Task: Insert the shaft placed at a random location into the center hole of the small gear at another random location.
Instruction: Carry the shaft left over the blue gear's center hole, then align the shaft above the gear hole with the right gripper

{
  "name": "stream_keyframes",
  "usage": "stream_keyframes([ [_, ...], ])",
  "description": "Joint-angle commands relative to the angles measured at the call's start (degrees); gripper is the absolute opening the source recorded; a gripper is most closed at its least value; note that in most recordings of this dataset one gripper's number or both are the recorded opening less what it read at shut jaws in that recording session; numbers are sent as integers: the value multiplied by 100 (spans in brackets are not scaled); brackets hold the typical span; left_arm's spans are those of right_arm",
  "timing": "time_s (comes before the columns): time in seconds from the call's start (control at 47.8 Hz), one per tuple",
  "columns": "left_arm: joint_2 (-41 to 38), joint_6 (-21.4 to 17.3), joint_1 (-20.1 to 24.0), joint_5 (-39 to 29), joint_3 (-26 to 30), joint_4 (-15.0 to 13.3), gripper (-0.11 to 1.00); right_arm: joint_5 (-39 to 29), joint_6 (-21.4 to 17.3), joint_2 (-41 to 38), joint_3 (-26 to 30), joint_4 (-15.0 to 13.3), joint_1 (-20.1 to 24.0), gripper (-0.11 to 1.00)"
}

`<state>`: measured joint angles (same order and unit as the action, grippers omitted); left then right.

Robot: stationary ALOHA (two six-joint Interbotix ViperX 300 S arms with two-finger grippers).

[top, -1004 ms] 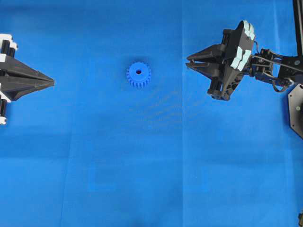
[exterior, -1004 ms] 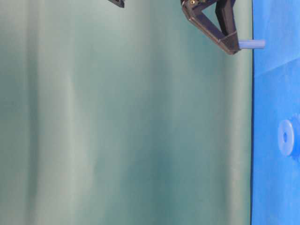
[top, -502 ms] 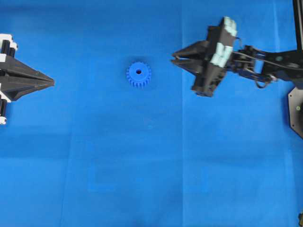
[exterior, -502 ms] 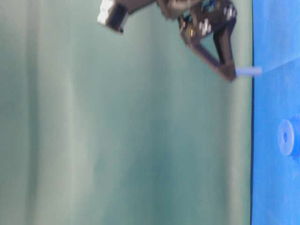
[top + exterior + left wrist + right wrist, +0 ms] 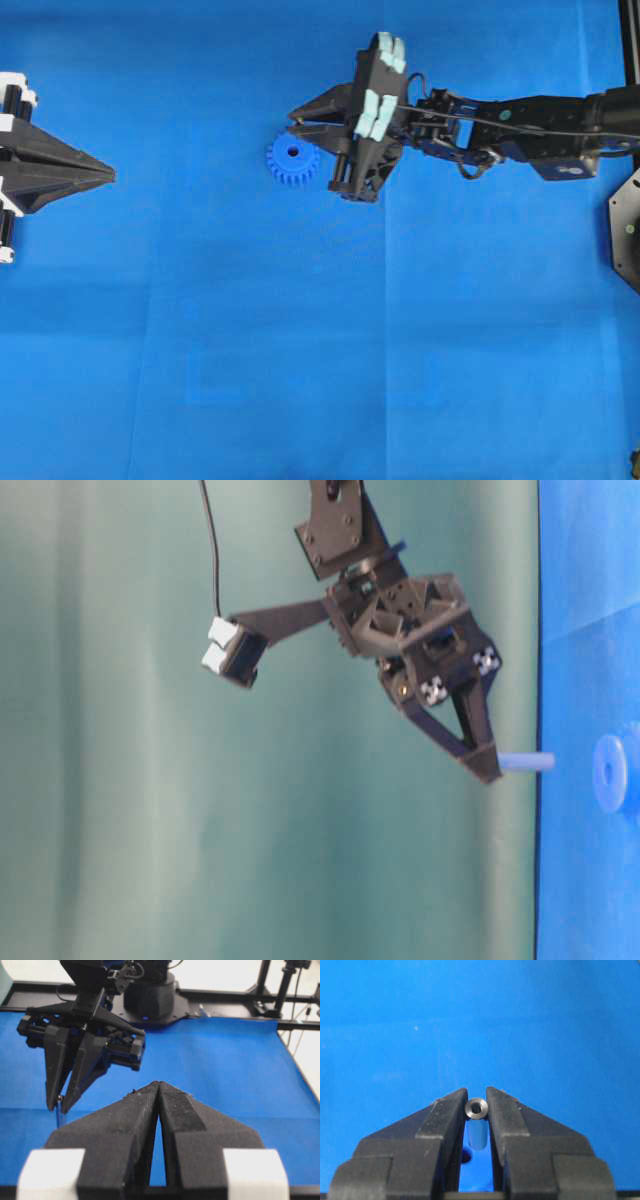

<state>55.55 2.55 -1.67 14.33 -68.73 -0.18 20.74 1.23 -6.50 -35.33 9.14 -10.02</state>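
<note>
Just beside the one small gear [image 5: 293, 160] on the blue cloth [image 5: 320, 350], my right claw [image 5: 477, 1105] is clamped on the single shaft [image 5: 476, 1108], pinned between both fingers and held above the surface. My left claw [image 5: 158, 1086] rests pressed together, holding nothing. No writing is legible.

Both arms matte black. Right gripper [image 5: 292, 120]: wedge-shaped fingers [image 5: 440, 1120], pale teal-grey blocks on top, silver screws, thin black cable. Left gripper [image 5: 110, 175]: same wedge fingers [image 5: 135, 1115], white blocks at base.
</note>
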Motion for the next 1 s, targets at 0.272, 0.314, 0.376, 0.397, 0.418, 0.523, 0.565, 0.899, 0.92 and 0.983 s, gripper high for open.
stream_keyframes([
  [0.272,18,-9,-9,9,62,0,0,0,0,9,229,-18,53,3],
  [0.314,18,-9,-9,0,62,0,0,0,0,9,220,-9,53,3],
  [0.376,18,-9,-9,-9,62,0,0,26,0,-18,211,-9,53,3],
  [0.397,18,-9,-18,0,62,0,0,18,0,-26,202,-9,53,3],
  [0.418,18,-9,-9,0,62,0,0,26,0,-44,193,-9,44,3],
  [0.523,18,-9,-9,0,62,9,0,62,-18,-149,193,9,53,3],
  [0.565,18,-9,-9,0,62,0,0,88,-26,-202,202,9,53,3],
  [0.899,18,-9,-9,0,62,0,0,229,-62,-457,185,62,62,3],
  [0.92,26,-9,-18,0,62,0,0,229,-62,-466,185,62,62,3],
  [0.983,18,-9,-9,0,62,0,0,229,-70,-483,185,70,62,3],
])
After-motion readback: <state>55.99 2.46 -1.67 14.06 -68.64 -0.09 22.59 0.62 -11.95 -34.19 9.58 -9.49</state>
